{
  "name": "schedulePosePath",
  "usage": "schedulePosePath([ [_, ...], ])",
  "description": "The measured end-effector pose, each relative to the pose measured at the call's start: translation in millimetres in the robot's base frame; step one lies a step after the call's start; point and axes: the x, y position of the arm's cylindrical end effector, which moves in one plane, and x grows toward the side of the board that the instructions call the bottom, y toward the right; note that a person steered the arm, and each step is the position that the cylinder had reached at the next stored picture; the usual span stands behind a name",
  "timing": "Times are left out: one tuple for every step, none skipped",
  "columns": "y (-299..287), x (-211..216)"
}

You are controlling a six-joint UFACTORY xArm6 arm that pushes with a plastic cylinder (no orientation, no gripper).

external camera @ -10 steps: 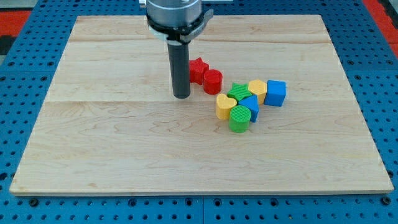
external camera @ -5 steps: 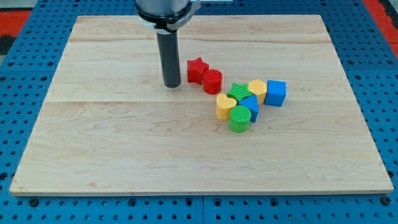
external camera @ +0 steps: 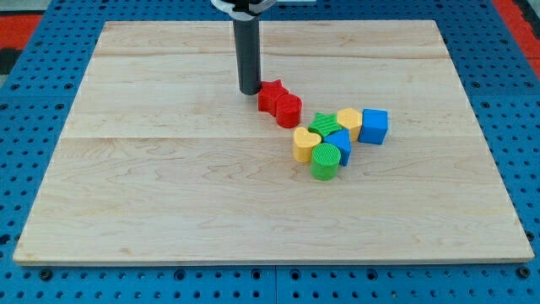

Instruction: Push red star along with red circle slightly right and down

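Red star [external camera: 270, 95] and red circle [external camera: 288, 109] sit touching above frame centre; my tip [external camera: 250, 90] stands just upper left of the star, gripperless, grasping nothing.

No text, label, brand, number or sign can be read anywhere: none on the wooden board [external camera: 169, 211], the coloured blocks or the blue pegboard [external camera: 523, 127].

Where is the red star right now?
The red star sits above the board's middle, touching the red circle at its lower right, with my tip just off its upper left.
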Motion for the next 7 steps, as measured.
schedulePosePath([
  [8,26],
  [8,45],
  [9,90],
  [7,90],
  [5,90],
  [5,57],
  [23,11],
])
